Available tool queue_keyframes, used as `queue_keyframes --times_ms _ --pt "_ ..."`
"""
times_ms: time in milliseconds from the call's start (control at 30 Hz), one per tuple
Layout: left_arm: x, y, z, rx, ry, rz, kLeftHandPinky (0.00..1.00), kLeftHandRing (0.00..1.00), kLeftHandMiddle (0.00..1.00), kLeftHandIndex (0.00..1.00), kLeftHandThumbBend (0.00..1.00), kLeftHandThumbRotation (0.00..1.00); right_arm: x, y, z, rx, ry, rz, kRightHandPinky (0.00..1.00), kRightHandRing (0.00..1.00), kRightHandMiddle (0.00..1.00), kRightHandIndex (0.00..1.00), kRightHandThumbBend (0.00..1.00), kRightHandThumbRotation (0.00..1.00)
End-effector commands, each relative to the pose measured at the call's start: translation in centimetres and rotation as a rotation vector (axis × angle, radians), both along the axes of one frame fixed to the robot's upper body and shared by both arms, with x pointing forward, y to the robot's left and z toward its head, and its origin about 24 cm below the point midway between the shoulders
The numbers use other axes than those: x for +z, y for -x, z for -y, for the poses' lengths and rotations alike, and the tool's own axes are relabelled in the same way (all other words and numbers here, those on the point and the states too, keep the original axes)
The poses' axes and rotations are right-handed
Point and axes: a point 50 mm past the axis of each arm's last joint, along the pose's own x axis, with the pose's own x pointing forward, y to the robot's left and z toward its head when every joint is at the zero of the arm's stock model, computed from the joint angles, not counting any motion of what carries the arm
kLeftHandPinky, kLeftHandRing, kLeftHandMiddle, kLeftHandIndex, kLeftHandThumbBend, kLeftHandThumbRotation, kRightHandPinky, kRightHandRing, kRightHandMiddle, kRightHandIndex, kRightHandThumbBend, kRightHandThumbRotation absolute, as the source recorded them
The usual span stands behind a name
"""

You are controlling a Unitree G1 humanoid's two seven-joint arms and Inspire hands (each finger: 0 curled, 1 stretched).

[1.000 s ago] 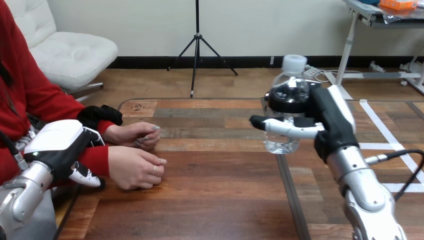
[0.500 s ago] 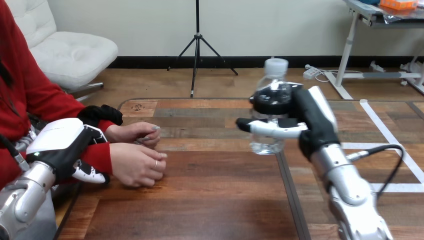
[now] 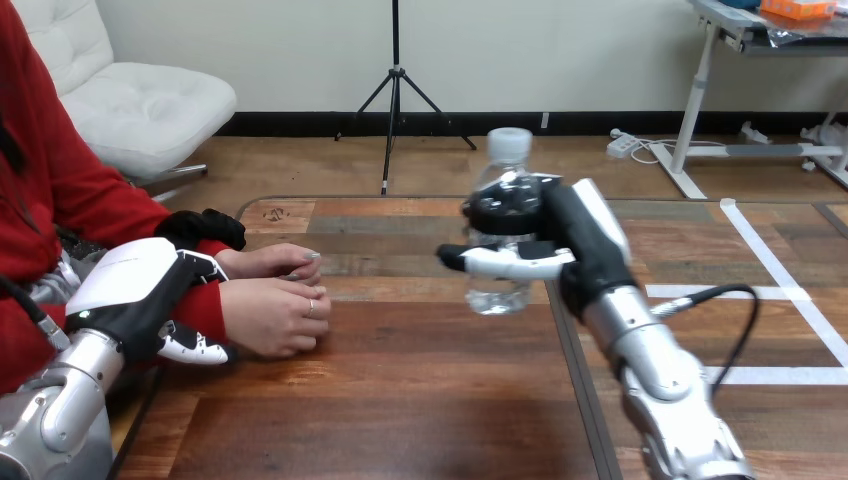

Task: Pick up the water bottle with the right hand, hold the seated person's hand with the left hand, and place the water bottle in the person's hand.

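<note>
The water bottle (image 3: 497,288) stands upright in the right hand (image 3: 582,242), its white cap rising above the hand's top edge and its clear lower part hanging below the thumb. The right hand is clenched on it: the black fingers wrap round the bottle's upper body, and the thumb lies across its front, pointing away from the palm toward the view's left. The bottle sits on the finger side of that hand, over the middle of the wooden table (image 3: 400,410), with the silver forearm running back from the palm to the view's bottom edge.

Well apart from the bottle, off beyond the thumb's tip, the person's nearer hand (image 3: 275,315) rests knuckles-up on the table, loosely closed. The person's farther hand (image 3: 268,262) lies just behind it (the two are close together, perhaps touching).

The left hand (image 3: 130,290) grasps the person's wrist (image 3: 203,308) at the red sleeve, fingers curled over the top and thumb hooked beneath. The person's nearer hand pokes out just past those fingertips.
</note>
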Motion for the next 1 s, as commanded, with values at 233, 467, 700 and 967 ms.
queue_keyframes --times_ms 233,467,700,967 --pt "0.4 -0.7 2.1 -0.038 0.124 0.085 0.4 0.46 0.53 0.55 0.73 0.11 3.5 -2.5 -2.9 0.087 0.018 0.144 0.27 0.35 0.46 0.47 0.91 0.0" --pt "0.4 -0.6 2.3 -0.047 0.139 0.098 0.41 0.46 0.54 0.56 0.74 0.13 3.1 -2.8 -3.9 0.105 0.015 0.122 0.28 0.36 0.46 0.47 0.91 0.0" --pt "0.3 -0.4 2.6 -0.055 0.155 0.12 0.39 0.45 0.53 0.56 0.74 0.14 2.6 -3.1 -4.8 0.131 0.022 0.095 0.27 0.35 0.46 0.47 0.91 0.0" --pt "0.2 -0.3 2.8 -0.064 0.168 0.135 0.38 0.44 0.52 0.56 0.74 0.17 2.1 -3.2 -6.2 0.189 0.049 0.055 0.27 0.34 0.44 0.46 0.91 0.0"
